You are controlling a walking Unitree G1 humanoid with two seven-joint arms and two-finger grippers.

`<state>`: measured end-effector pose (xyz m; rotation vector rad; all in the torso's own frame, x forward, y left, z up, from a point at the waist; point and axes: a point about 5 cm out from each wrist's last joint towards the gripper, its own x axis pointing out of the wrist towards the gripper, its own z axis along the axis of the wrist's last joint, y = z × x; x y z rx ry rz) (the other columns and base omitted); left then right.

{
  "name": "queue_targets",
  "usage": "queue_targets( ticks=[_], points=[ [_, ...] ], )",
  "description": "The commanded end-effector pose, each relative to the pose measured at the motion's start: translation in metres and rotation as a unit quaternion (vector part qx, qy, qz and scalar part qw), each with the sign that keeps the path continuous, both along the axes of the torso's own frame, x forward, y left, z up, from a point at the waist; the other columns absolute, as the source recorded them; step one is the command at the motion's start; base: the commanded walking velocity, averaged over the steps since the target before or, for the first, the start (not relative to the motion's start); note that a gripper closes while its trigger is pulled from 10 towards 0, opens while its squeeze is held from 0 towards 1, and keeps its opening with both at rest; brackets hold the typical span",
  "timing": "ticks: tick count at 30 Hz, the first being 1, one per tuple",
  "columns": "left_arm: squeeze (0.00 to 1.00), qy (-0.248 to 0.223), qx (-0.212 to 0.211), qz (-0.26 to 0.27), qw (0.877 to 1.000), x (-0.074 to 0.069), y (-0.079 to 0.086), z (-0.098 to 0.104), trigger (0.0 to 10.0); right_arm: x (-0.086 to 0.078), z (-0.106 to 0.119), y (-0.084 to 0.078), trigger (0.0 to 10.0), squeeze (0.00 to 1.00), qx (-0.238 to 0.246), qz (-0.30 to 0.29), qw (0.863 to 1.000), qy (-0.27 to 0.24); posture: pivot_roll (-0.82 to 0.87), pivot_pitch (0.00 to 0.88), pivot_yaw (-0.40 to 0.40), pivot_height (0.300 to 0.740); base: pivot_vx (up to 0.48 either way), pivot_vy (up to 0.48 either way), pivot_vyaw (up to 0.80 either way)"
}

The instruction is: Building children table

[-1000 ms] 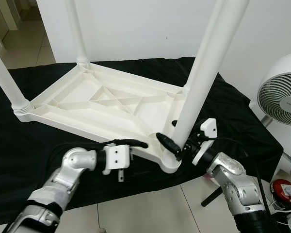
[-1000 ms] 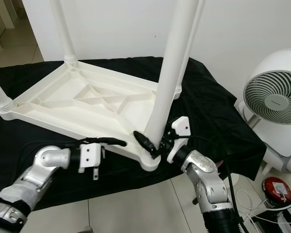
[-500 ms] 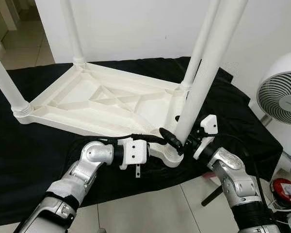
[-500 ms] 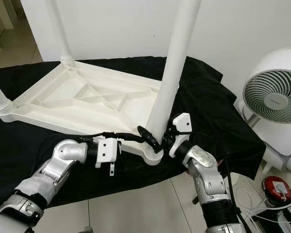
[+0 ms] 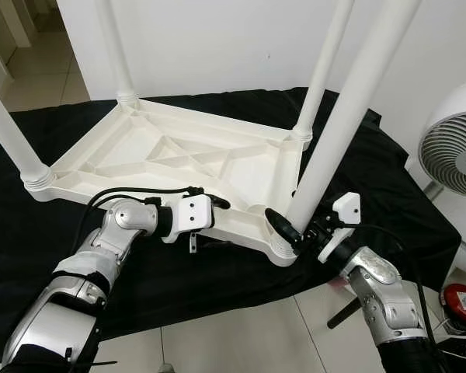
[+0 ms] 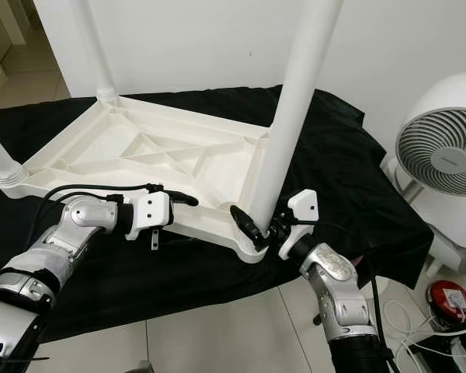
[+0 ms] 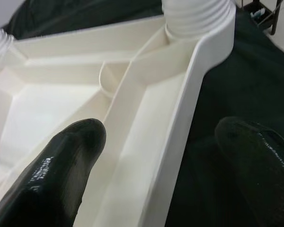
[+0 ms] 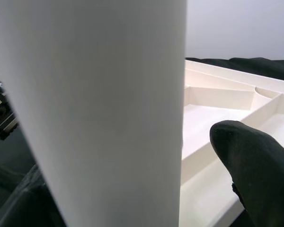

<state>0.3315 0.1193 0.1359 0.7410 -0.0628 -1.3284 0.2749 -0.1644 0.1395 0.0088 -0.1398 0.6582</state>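
Note:
The white plastic table [image 5: 163,167] lies upside down on a black cloth [image 5: 62,225], with its legs pointing up. My right gripper [image 5: 299,233] is open around the near right leg [image 5: 349,116] just above its corner socket. In the right wrist view that leg [image 8: 94,109] stands close beside one black finger [image 8: 255,165]. My left gripper [image 5: 216,208] is open at the table's front rim [image 7: 180,123]. One of its fingers [image 7: 61,175] is over the ribbed underside and the other is over the cloth.
Three more legs stand at the far left [image 5: 116,47], near left [image 5: 12,124] and far right [image 5: 326,62] corners. A white fan [image 5: 454,163] is on the floor to the right, with a red object [image 5: 458,299] and cables near it. Tiled floor [image 5: 241,334] lies in front.
My left gripper has drawn back leftward along the front rim, away from the corner socket it had reached half a second ago. The right gripper stays around the leg. The camera shifted slightly.

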Motion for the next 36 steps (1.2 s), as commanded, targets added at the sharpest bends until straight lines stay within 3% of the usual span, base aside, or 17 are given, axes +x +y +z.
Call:
queue_targets(
  ticks=[1, 9, 14, 15, 21, 36],
  points=[
    [0.00, -0.037, -0.020, 0.095, 0.995, 0.010, 0.008, -0.003, 10.0, -0.006, -0.001, -0.009, 10.0, 0.00, -0.008, -0.007, 1.000, 0.003, -0.05, 0.024, 0.019, 0.740, 0.000, 0.000, 0.00],
    [0.00, -0.010, 0.048, 0.139, 0.989, 0.013, 0.020, -0.027, 10.0, -0.021, 0.005, -0.010, 10.0, 0.00, 0.013, 0.018, 1.000, 0.015, -0.07, 0.026, 0.026, 0.740, 0.000, 0.000, 0.00],
    [0.00, -0.005, 0.055, 0.146, 0.988, 0.014, 0.021, -0.029, 10.0, -0.023, 0.007, -0.010, 10.0, 0.00, 0.019, 0.020, 1.000, 0.015, -0.07, 0.026, 0.026, 0.740, 0.000, 0.000, 0.00],
    [0.00, 0.000, 0.053, 0.156, 0.986, 0.016, 0.021, -0.027, 0.0, -0.024, 0.009, -0.010, 10.0, 0.00, 0.029, 0.019, 0.999, 0.014, -0.08, 0.027, 0.029, 0.740, 0.000, 0.000, 0.00],
    [0.00, 0.013, 0.030, 0.167, 0.985, 0.025, 0.018, -0.016, 0.0, -0.029, 0.013, -0.012, 10.0, 0.00, 0.044, 0.016, 0.999, 0.017, -0.08, 0.032, 0.035, 0.740, 0.000, 0.000, 0.00],
    [0.00, 0.010, 0.008, 0.179, 0.984, 0.027, 0.021, -0.010, 0.0, -0.031, 0.013, -0.010, 10.0, 0.00, 0.046, 0.013, 0.999, 0.026, -0.07, 0.033, 0.041, 0.740, 0.000, 0.000, 0.00]
  ],
)
